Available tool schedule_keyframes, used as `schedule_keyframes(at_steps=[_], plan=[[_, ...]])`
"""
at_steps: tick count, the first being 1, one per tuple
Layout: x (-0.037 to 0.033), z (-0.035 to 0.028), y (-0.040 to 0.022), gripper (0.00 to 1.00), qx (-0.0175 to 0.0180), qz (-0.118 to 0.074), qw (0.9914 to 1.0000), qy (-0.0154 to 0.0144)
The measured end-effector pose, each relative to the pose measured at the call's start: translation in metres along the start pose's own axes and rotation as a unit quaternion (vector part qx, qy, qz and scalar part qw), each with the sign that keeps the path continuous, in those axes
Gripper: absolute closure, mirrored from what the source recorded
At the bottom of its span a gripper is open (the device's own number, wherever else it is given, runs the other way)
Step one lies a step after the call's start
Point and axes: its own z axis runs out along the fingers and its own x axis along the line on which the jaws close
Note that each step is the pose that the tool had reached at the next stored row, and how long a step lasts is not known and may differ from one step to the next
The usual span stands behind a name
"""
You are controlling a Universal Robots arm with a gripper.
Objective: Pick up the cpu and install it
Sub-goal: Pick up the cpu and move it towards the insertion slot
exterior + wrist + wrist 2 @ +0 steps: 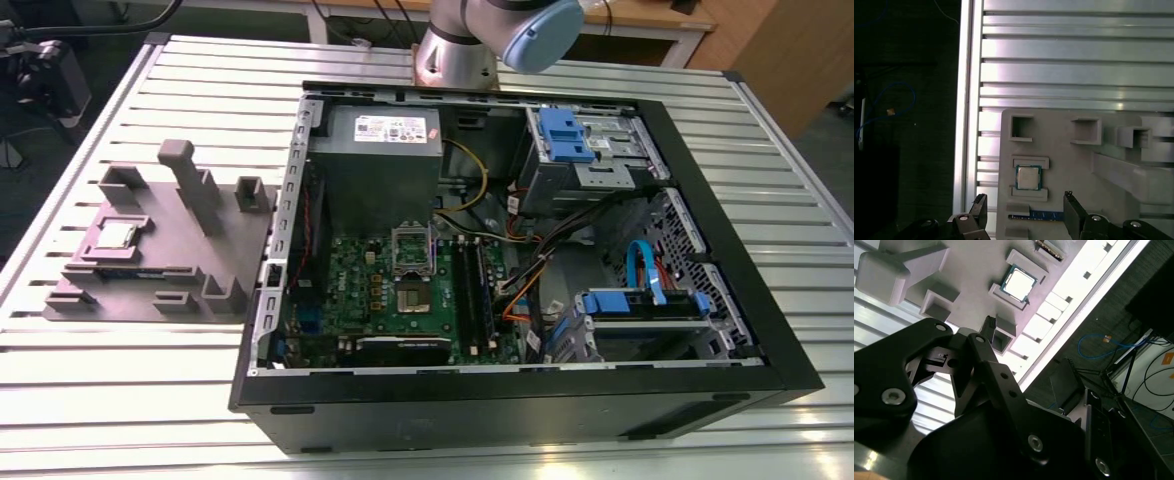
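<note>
The cpu (118, 234), a small silvery square chip, lies flat in a recess of the grey block (167, 255) at the exterior view's left. Both wrist views look down on it: the cpu (1028, 177) sits between two low ridges of the grey block (1069, 167), and the cpu (1019, 283) catches the light. My gripper (1026, 214) hovers near the block, open. Its two black fingers (979, 209) stand wide apart on either side of the chip's line and hold nothing. One fingertip (988, 324) points toward the block.
An open computer case (534, 400) lies on the slatted metal table (160, 400) at the exterior view's right. Its green board carries a metal socket frame (411, 262). A tall post rises from the grey block. The table edge (961, 125) runs close beside the block, with dark floor beyond.
</note>
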Motion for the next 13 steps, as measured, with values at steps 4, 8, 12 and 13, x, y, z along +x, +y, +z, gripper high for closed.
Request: schedule_keyframes(at_steps=[4, 8, 12, 13], plan=[[0.0000, 0.0011, 0.0000, 0.29, 0.0000, 0.000, 1.00000, 0.0000], [0.0000, 0.0020, -0.0001, 0.29, 0.0000, 0.000, 1.00000, 0.0000], [-0.0001, 0.0029, -0.0001, 0.29, 0.0000, 0.000, 1.00000, 0.0000], [-0.0001, 0.0031, -0.0001, 0.29, 0.0000, 0.000, 1.00000, 0.0000]])
